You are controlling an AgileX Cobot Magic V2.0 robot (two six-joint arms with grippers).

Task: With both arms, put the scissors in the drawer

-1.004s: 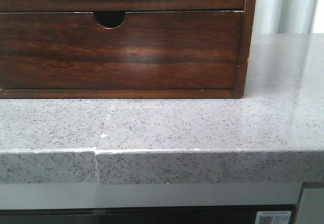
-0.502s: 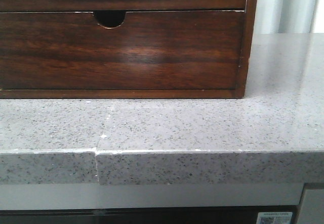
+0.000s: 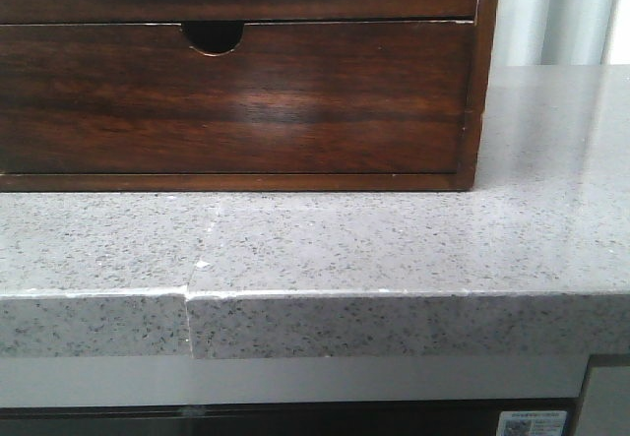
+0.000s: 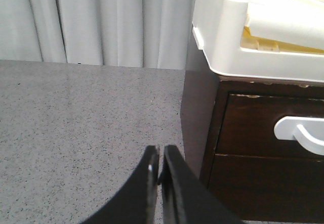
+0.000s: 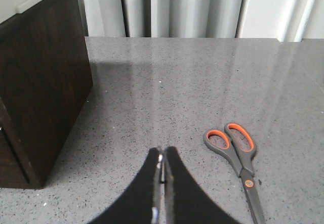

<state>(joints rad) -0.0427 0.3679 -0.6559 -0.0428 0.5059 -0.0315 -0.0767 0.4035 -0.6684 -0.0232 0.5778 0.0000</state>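
Two closed grippers are what you have: the left gripper (image 4: 159,166) and the right gripper (image 5: 162,166) each have fingers pressed together, holding nothing. Your scissors (image 5: 238,166), grey with orange-lined handles, lie flat on the speckled grey countertop (image 5: 177,92), just beside the right gripper and well apart from the dark wood cabinet (image 5: 40,82). Look at the left wrist view: the drawer (image 4: 263,118) with its white handle sits shut under a white tray (image 4: 238,42). Below it, the notched drawer front (image 3: 236,96) is shut too. Pale curtains (image 4: 101,21) hang behind the countertop.
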